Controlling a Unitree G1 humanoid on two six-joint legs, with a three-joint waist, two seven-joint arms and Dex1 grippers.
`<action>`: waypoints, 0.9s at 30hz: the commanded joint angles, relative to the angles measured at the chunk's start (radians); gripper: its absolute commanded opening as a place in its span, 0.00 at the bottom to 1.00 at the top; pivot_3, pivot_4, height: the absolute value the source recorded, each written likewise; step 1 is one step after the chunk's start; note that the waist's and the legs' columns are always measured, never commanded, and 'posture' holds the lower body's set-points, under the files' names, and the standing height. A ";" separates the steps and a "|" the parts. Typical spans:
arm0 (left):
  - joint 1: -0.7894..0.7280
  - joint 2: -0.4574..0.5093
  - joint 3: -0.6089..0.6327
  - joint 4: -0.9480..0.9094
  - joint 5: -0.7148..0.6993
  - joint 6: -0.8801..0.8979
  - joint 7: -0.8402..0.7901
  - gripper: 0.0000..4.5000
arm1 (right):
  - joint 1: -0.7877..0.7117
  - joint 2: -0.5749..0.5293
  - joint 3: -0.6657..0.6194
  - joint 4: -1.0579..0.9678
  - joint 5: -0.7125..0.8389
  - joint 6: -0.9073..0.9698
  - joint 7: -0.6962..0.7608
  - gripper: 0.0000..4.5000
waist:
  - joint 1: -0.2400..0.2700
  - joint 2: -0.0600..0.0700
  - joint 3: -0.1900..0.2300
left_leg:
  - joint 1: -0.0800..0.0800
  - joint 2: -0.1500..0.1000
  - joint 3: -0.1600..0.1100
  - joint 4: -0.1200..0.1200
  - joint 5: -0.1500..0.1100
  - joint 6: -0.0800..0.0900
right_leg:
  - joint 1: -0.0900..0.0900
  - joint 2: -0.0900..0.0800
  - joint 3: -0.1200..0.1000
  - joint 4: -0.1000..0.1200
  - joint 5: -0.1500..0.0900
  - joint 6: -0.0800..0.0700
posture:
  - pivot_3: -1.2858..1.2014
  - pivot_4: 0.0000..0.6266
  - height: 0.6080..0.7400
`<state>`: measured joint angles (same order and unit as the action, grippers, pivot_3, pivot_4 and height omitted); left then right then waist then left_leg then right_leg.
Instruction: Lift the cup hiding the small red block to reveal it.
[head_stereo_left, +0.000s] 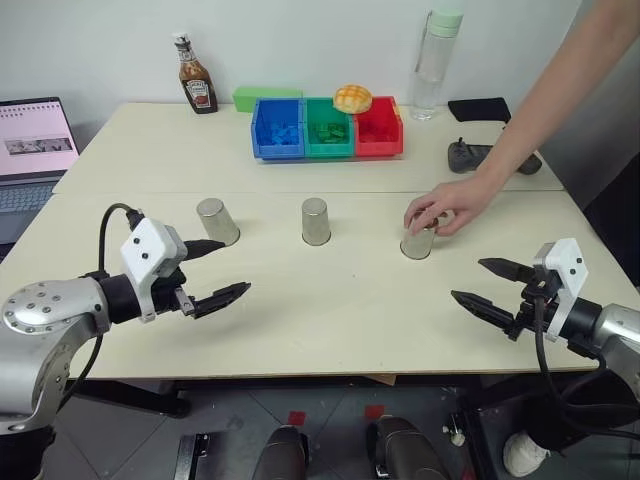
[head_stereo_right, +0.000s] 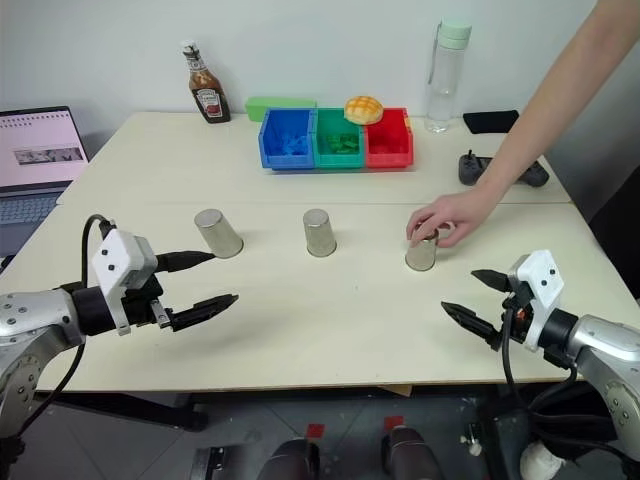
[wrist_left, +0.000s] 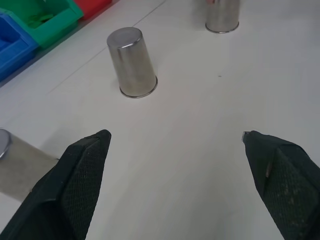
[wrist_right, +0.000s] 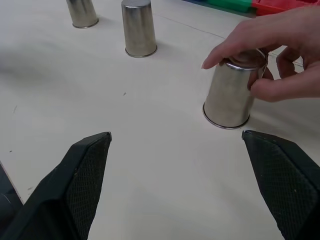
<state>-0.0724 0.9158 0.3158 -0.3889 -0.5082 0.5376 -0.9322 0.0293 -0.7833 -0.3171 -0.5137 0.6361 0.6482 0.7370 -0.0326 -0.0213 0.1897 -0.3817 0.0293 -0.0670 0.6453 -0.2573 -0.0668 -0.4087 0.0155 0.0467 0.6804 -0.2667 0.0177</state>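
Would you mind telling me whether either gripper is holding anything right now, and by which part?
Neither: the left gripper and right gripper are open and empty. A person's hand grips the right-hand metal cup around its upturned base.

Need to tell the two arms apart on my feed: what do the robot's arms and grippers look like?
Both match: each arm has a silver-grey metal forearm with a black wrist section, a white angular housing on top and a looping black cable. The left gripper and right gripper each have two black, pointed fingers with textured inner pads.
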 joint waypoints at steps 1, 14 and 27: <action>-0.025 0.019 0.008 0.000 -0.004 -0.010 -0.011 1.00 | 0.005 -0.004 -0.031 -0.029 0.000 -0.019 -0.005 0.99 | 0.000 0.000 0.000 | 0.000 0.000 0.000 0.000 0.000 0.000 | 0.000 0.000 0.000 0.000 0.000 0.000 | 0.52 0.24 1.00; -0.037 0.015 -0.014 0.021 0.009 -0.017 -0.023 1.00 | -0.006 0.004 -0.017 -0.031 0.006 -0.019 -0.020 0.99 | 0.000 0.000 0.000 | 0.000 0.000 0.000 0.000 0.000 0.000 | 0.000 0.000 0.000 0.000 0.000 0.000 | 0.52 0.24 1.00; -0.021 0.020 -0.005 0.019 0.007 -0.017 -0.030 1.00 | 0.008 0.011 -0.015 0.001 -0.004 -0.061 0.007 0.99 | 0.000 0.000 0.000 | 0.000 0.000 0.000 0.000 0.000 0.000 | 0.000 0.000 0.000 0.000 0.000 0.000 | 0.52 0.24 1.00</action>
<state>-0.0918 0.9192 0.2923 -0.3559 -0.5023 0.5362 -0.9540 0.0388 -0.7762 -0.3175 -0.5031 0.6353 0.6125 0.7380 -0.0324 -0.0213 0.1897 -0.3817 0.0293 -0.0670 0.6452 -0.2573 -0.0667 -0.4087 0.0156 0.0467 0.6803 -0.2668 0.0176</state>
